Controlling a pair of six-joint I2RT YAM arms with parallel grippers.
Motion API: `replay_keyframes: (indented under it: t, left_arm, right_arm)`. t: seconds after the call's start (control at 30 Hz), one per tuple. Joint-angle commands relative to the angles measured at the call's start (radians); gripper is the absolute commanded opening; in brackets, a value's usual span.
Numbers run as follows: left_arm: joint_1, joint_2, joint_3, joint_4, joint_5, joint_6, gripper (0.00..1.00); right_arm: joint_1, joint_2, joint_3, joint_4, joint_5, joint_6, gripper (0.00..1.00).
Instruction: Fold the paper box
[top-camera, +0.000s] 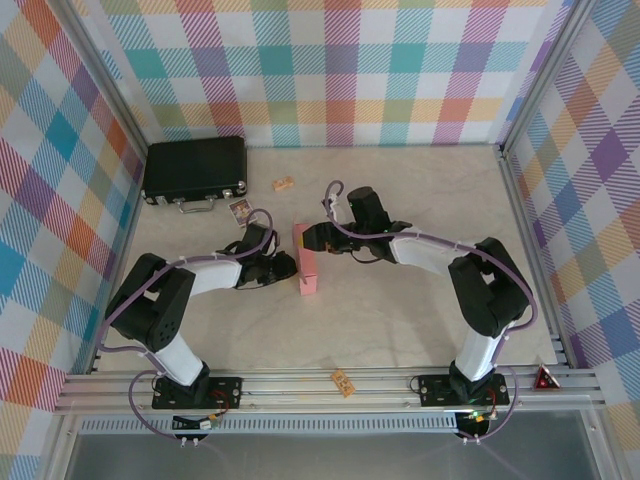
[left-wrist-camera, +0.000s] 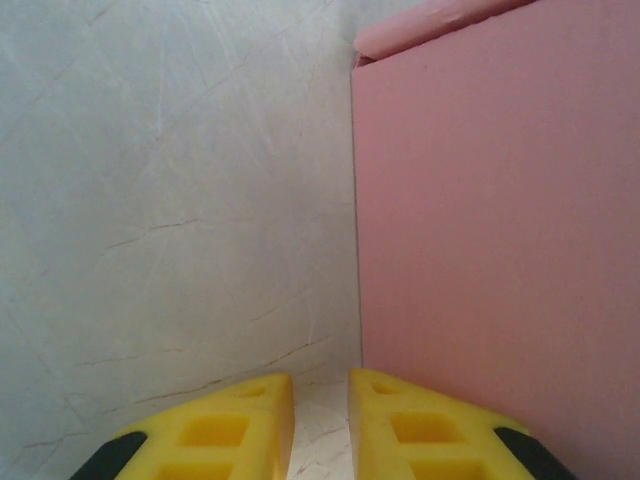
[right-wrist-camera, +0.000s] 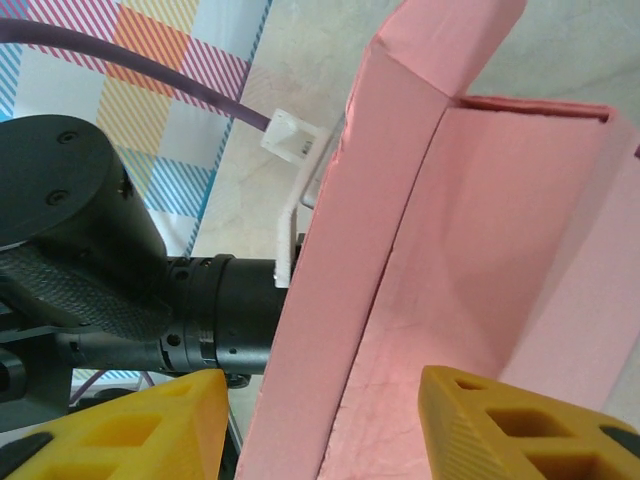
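1. Top external view: the printed card (top-camera: 240, 210) beside the black case (top-camera: 195, 168) and the red triangle sticker (top-camera: 543, 377) on the front rail carry marks too small for me to read.
2. The paper box (top-camera: 306, 260) stands on edge near the middle of the surface (top-camera: 400, 320), between the two tools and well apart from the case.
3. The box is plain salmon-pink card with a matte face. In the right wrist view I see it partly folded. One long wall is raised and creased, an end flap projects past it, and the inner face is in sight.
4. Left tool (left-wrist-camera: 320, 425): the yellow fingers are slightly parted with bare surface in the gap and nothing between them. One finger sits at the foot of the box's flat outer panel.
5. Right tool (right-wrist-camera: 322, 400): the fingers are spread wide, one on each side of the raised wall. I cannot tell whether either presses on the card.
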Motion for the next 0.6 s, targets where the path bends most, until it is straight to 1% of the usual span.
replay_keyframes:
  t: [0.0,0.37,0.57]
  left_arm:
    - [0.007,0.062,0.042,0.004,0.013,0.008,0.23]
    - [0.007,0.133,0.117,-0.003,0.066,0.03,0.24]
    - [0.014,0.15,0.153,-0.018,0.074,0.041,0.25]
  right_arm:
    - [0.007,0.022,0.035,-0.03,-0.018,-0.023,0.54]
    - [0.011,0.029,0.062,-0.039,-0.018,-0.022,0.55]
    - [0.011,-0.002,0.085,-0.077,0.029,-0.043,0.55]
